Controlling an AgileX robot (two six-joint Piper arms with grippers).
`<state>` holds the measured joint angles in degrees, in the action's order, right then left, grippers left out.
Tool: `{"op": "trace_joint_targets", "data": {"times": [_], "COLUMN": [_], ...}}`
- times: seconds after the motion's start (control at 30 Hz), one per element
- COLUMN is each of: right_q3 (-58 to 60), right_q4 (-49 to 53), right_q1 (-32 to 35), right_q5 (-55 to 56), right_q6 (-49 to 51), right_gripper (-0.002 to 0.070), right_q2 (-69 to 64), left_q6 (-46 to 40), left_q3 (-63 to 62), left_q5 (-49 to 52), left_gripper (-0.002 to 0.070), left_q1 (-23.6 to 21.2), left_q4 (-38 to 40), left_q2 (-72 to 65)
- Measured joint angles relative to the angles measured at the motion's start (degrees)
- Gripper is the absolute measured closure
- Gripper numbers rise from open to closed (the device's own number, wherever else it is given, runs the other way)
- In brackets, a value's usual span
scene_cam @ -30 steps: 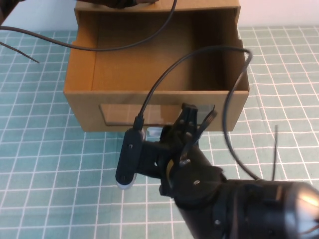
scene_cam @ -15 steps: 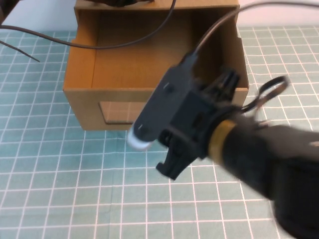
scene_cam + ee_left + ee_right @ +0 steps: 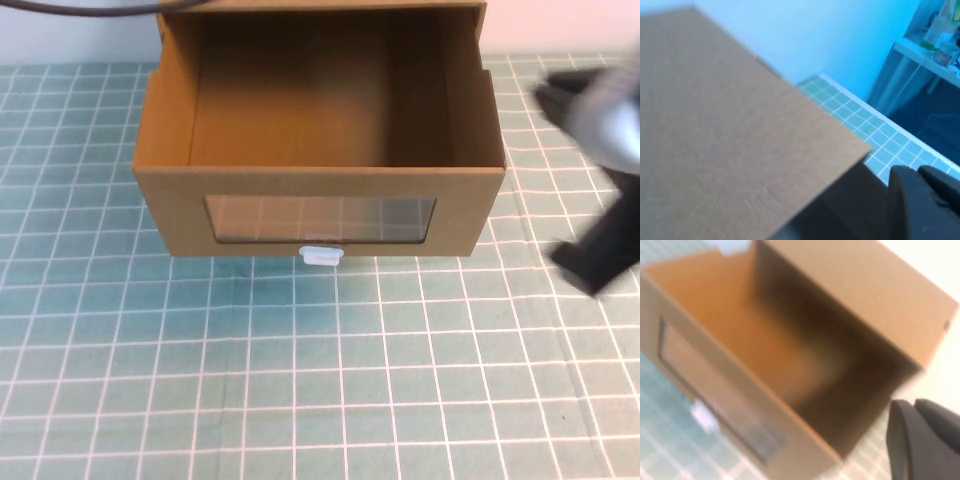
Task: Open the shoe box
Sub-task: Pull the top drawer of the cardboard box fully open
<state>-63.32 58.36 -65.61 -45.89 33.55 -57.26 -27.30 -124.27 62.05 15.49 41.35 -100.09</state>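
Right gripper (image 3: pixel 590 262) pressed together, apart from shoe box (image 3: pixel 320 195) right edge | left gripper (image 3: pixel 922 200) beside box's top panel edge

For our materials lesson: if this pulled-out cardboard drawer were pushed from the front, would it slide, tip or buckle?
The drawer looks empty, so probably light and likelier to slide than tip. Its thin walls may flex. The shut right gripper is clear of it, to its right; the left gripper is by the box's top.
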Motion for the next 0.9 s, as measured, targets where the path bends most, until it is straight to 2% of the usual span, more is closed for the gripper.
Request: {"op": "trace_joint_targets", "data": {"times": [0.23, 0.37, 0.47, 0.63, 0.9], "right_q3": [0.3, 3.3, 5.1, 6.5, 6.5], "right_q4": [-13.9, -16.6, -18.0, -20.8, -23.8], "right_q1": [0.0, 0.0, 0.0, 0.0, 0.0], "right_q5": [-10.6, -11.1, -11.9, -13.5, -13.5], "right_q6": [-18.3, -21.7, -22.4, -22.6, -22.6], "right_gripper": [0.0687, 0.0687, 0.0688, 0.0689, 0.0689], "right_q2": [7.3, 11.0, 12.8, 13.3, 13.4], "left_q6": [0.0, 0.0, -0.1, -0.2, -0.2], "left_q3": [4.2, 13.7, 25.4, 46.6, 70.8], "left_q5": [8.5, 10.0, 9.4, 2.5, -17.7], "left_gripper": [0.068, 0.068, 0.068, 0.068, 0.068], "left_q1": [0.0, 0.0, 0.0, 0.0, 0.0], "left_q4": [-5.9, -7.8, -8.5, -8.9, -7.5], "left_q2": [13.4, 21.3, 29.0, 43.6, 65.4]}}
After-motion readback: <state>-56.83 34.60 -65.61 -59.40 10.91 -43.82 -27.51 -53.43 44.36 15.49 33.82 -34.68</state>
